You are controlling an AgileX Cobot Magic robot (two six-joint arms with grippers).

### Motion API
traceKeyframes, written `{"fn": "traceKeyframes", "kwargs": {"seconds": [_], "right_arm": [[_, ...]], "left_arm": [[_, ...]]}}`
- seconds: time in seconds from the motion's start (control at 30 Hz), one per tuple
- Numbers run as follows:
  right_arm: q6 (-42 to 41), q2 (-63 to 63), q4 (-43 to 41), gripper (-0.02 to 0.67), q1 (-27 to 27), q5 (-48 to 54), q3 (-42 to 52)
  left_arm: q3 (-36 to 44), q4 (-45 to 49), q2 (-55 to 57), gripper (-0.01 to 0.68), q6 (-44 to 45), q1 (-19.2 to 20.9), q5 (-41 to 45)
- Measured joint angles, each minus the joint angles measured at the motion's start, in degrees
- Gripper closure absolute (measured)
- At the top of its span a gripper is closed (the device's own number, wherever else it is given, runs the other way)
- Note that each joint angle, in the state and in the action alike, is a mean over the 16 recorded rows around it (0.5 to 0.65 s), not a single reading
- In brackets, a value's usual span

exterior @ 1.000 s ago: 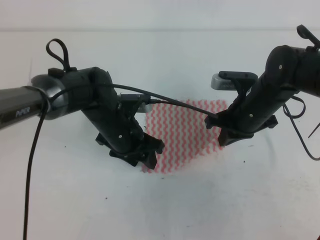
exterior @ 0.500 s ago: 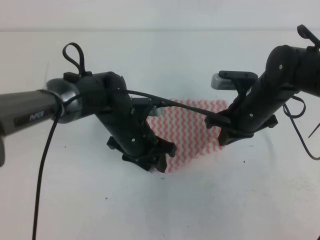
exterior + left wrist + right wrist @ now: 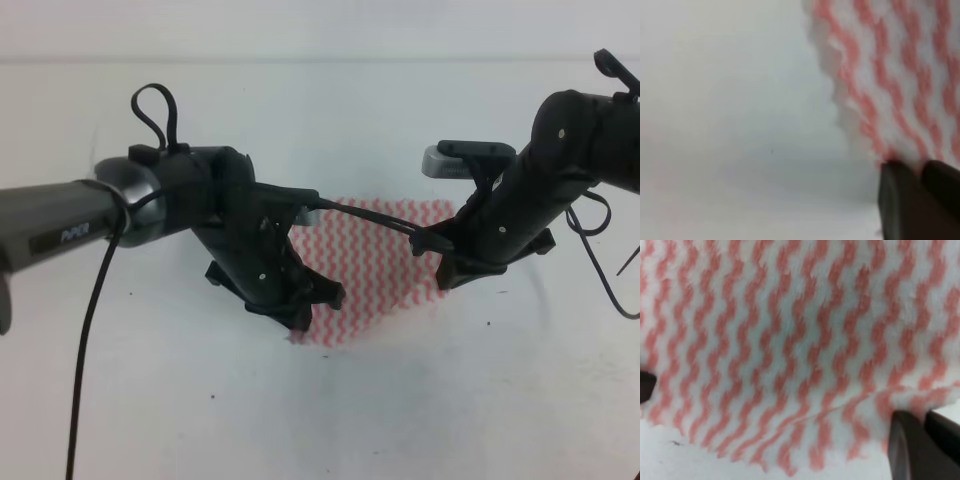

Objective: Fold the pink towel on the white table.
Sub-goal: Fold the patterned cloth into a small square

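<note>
On the left, the left gripper (image 3: 312, 312) is low over the white table (image 3: 150, 400), and its wrist view shows the two fingers pressed together on the near-left corner of the pink towel (image 3: 365, 265). The towel lies about the middle of the table, toward its far edge, mostly flat and in one layer. On the right, the right gripper (image 3: 452, 282) pinches the near-right corner in the same way, jaws closed on the cloth. I judge that the fold is only starting: both near corners are gripped, but no part is laid over yet.
</note>
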Motion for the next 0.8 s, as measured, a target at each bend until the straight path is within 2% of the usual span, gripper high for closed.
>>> {"fn": "traceKeyframes", "kwargs": {"seconds": [0.27, 0.5, 0.63, 0.73, 0.8], "right_arm": [[-0.2, 0.0, 0.0, 0.665, 0.0, -0.1, 0.0], [-0.2, 0.2, 0.0, 0.665, 0.0, -0.2, 0.0], [-0.2, 0.1, 0.0, 0.665, 0.0, -0.2, 0.0], [-0.3, -0.1, 0.0, 0.665, 0.0, -0.2, 0.0], [-0.3, -0.2, 0.0, 0.665, 0.0, -0.3, 0.0]], "left_arm": [[0.0, 0.7, -0.3, 0.670, 0.3, 0.0, -0.4], [0.1, 1.7, -1.4, 0.676, 0.3, 0.0, -0.4], [0.1, 2.3, -2.2, 0.672, 0.2, 0.0, 0.4], [0.1, 2.7, -2.7, 0.633, 0.0, 0.0, 1.1], [0.1, 2.8, -2.9, 0.566, -0.3, 0.0, 1.6]]}}
